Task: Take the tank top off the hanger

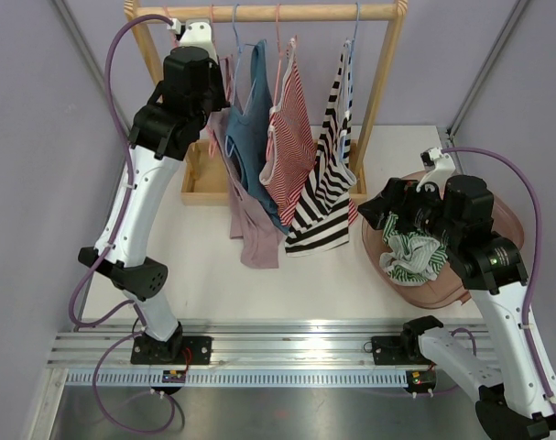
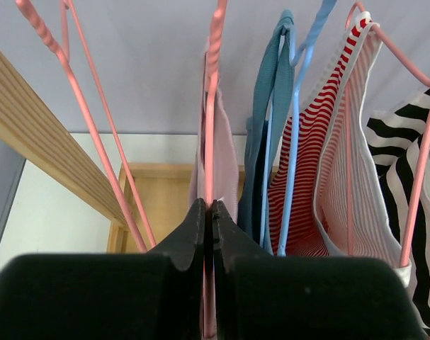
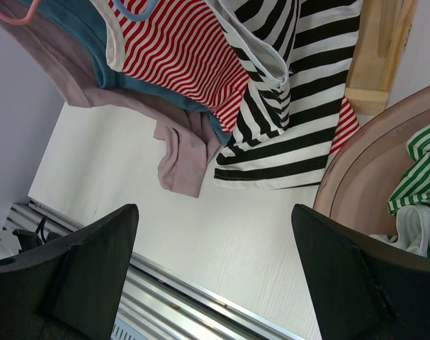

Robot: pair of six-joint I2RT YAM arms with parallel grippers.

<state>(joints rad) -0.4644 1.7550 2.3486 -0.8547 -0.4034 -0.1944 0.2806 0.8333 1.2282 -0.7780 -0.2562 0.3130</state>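
A dusty-mauve, soft-knit tank top hangs as the leftmost garment on the wooden rail, carried by a thin pink wire hanger. The fabric falls long and limp, its lower hem bunched and twisted, and it lies partly behind the blue top just beside it. The hanger's wire stands roughly upright, pinched between the closed fingers of the left gripper.

hand spread wide | green-striped cloth in brown tub
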